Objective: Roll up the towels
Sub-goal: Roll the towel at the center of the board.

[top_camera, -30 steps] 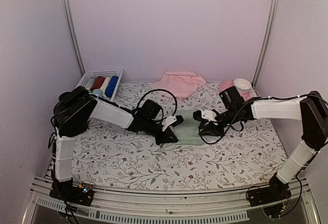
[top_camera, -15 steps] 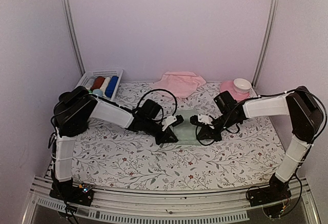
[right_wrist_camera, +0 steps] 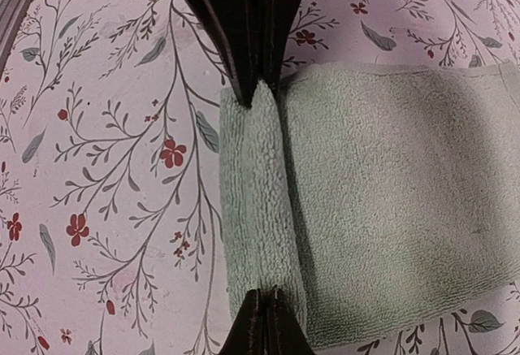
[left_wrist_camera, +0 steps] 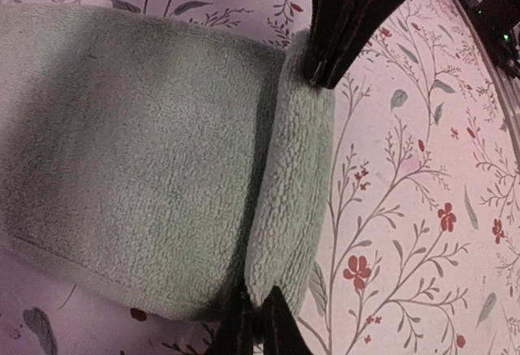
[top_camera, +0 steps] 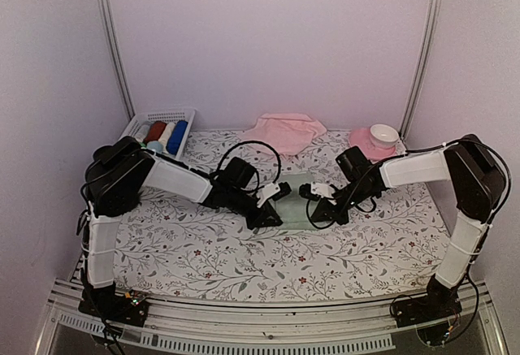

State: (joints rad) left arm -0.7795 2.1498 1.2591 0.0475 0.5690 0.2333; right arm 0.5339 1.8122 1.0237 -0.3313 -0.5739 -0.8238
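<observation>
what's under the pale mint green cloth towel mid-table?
The floral-print table cover shows all round the pale mint green cloth towel, which lies on it. Whatever is directly beneath is covered.

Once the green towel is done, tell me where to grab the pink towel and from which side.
Take the pink towel by its near edge, coming from the front. It lies crumpled by the back wall, leaving little room behind, and its near edge probably lies loose on the table.

The mint towel point(right_wrist_camera: 382, 192) is plain pale green. Under it the desk point(top_camera: 203, 253) is white, patterned with grey sprigs and small red flowers. Behind the mint towel, the pink towel point(top_camera: 284, 132) is plain too.
</observation>
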